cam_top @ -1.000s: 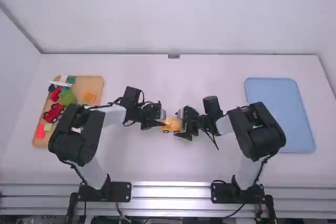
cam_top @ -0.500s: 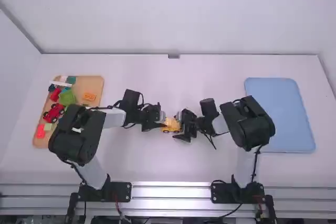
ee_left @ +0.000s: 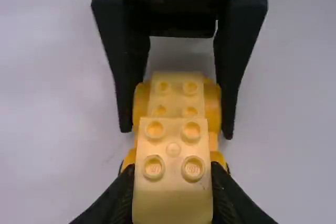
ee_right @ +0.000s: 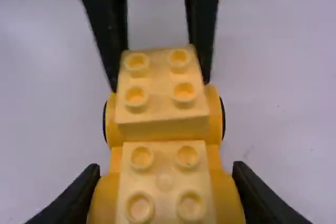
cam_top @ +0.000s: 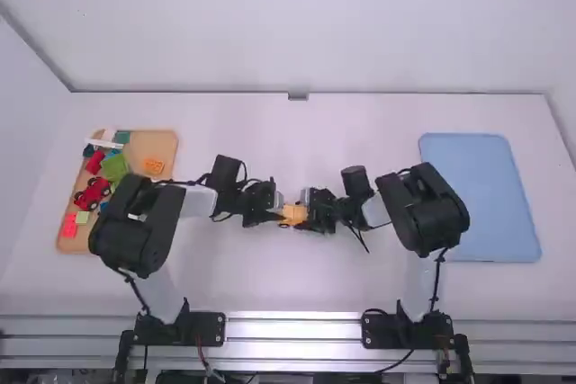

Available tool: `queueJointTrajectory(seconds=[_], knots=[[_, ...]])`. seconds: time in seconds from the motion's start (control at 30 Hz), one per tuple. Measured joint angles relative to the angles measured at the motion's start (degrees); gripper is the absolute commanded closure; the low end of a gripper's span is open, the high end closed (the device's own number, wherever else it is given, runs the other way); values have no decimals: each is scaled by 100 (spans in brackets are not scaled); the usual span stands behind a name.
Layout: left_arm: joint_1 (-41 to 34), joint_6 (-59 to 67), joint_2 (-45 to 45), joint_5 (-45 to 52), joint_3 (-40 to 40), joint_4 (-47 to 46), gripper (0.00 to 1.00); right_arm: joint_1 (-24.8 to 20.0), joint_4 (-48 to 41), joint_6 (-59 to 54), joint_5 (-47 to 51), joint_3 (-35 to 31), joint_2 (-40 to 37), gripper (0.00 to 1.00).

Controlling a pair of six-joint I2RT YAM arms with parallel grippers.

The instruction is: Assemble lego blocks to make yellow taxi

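The right gripper (ee_left: 177, 129) was closed on one end of the yellow wheeled car base (ee_right: 165, 182), one black finger against each side. The left gripper (ee_right: 159, 82) clasped the square yellow plastic block (ee_right: 160, 72) with four round studs, which sat raised on the base's other end.

The change was at the right gripper. Half a second earlier, in the high view, its fingers stood wider apart and both near wheels could be seen; now they had drawn together over the wheel at that end. Its arm had also shifted slightly inward over the last second, while the left gripper stayed nearly in place. For the task, this likely meant the base was braced so the block could be pressed down; whether it had locked on could not be told.

The half-made taxi lay at the middle of the white table (cam_top: 360, 285), between the arms. Farther out, beyond the left arm, was a tan rectangular tray (cam_top: 162, 146) of loose pieces, among them a red toy car (cam_top: 92, 193) and a green block (cam_top: 114, 166). Beyond the right arm lay a flat blue tray (cam_top: 481, 195).
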Motion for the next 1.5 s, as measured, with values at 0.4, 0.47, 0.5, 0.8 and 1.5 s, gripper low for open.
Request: queueJointTrajectory(seconds=[0.4,0.47,0.5,0.8,1.5], knots=[[4,7,52,81,0,-52,35,13,-28,-61,-15,0,0,69],[4,-4,52,85,0,-76,25,13,-26,-61,-11,0,0,69],[4,4,52,81,0,-72,20,13,-31,-59,-11,0,2,69],[125,-4,-4,437,0,26,22,11,-24,-59,-13,0,0,69],[-192,-730,160,398,85,214,98,13,-28,-46,-7,0,2,69]])
